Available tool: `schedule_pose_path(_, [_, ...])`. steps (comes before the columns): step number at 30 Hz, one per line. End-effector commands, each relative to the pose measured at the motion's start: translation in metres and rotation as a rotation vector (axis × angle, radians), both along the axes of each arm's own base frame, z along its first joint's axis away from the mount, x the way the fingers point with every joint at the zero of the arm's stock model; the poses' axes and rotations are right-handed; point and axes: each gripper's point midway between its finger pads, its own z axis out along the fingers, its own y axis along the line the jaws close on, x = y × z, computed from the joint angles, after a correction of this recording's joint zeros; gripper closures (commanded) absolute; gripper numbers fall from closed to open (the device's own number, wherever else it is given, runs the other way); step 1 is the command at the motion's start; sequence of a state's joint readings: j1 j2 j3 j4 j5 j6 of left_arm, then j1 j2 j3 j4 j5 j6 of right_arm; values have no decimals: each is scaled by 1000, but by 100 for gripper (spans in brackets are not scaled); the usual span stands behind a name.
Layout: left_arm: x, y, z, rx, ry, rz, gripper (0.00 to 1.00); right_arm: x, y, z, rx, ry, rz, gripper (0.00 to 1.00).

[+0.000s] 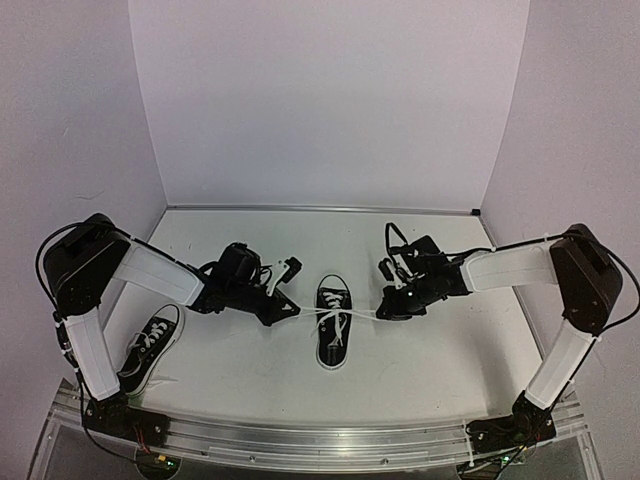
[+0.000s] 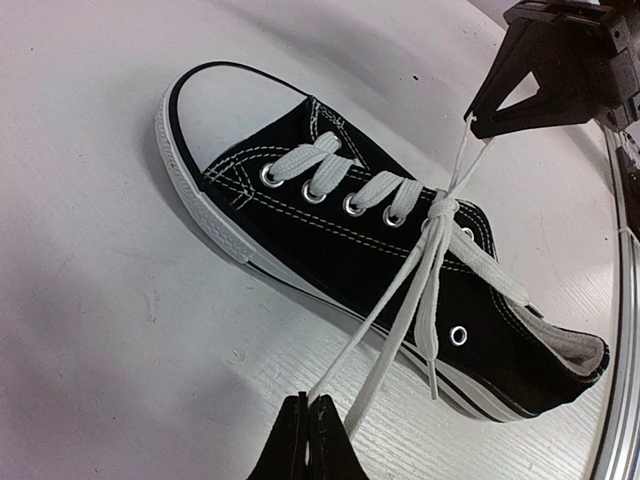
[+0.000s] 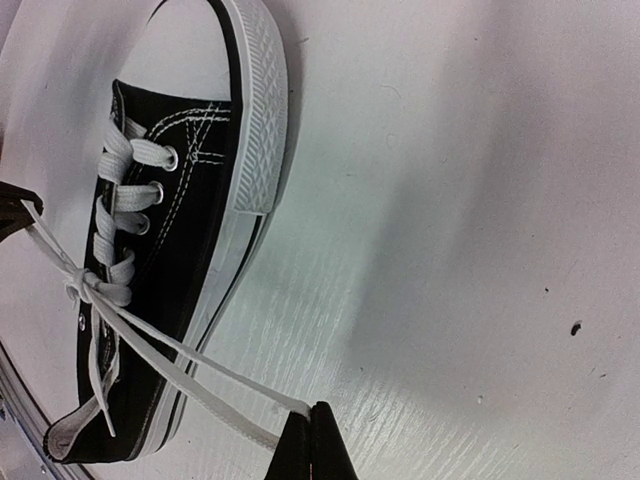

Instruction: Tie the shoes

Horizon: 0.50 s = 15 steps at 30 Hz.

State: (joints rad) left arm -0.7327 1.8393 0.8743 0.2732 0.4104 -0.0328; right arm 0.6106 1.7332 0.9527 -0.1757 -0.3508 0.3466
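One black sneaker (image 1: 333, 325) with a white toe cap lies in the middle of the table, toe towards the back wall. Its white laces (image 1: 335, 315) are knotted over the tongue and stretched out to both sides. My left gripper (image 1: 292, 310) is shut on a lace loop just left of the shoe; the left wrist view shows the loop pinched at its tips (image 2: 308, 405) and the knot (image 2: 440, 207). My right gripper (image 1: 384, 313) is shut on the other lace loop, pinched at its tips (image 3: 312, 410), right of the shoe (image 3: 170, 250). The second sneaker (image 1: 150, 345) lies at the near left.
The second sneaker lies close beside the left arm's lower link (image 1: 95, 350). A metal rail (image 1: 320, 440) runs along the table's near edge. White walls close the back and both sides.
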Motion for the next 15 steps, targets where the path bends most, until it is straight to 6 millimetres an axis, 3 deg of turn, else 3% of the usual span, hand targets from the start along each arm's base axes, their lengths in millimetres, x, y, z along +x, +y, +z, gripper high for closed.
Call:
schedule_pose_path(1, [11, 8, 4, 12, 4, 26, 100, -1, -6, 3, 20, 24, -15, 100])
schedule_pose_path(7, [13, 4, 38, -41, -57, 19, 98, 2, 21, 28, 140, 20, 65, 98])
schedule_pose_path(11, [11, 2, 54, -56, -71, 1, 94, 2, 28, 37, 173, 16, 91, 85])
schedule_pose_path(15, [7, 1, 64, -71, -66, -19, 75, 1, 33, 52, 210, 3, 112, 63])
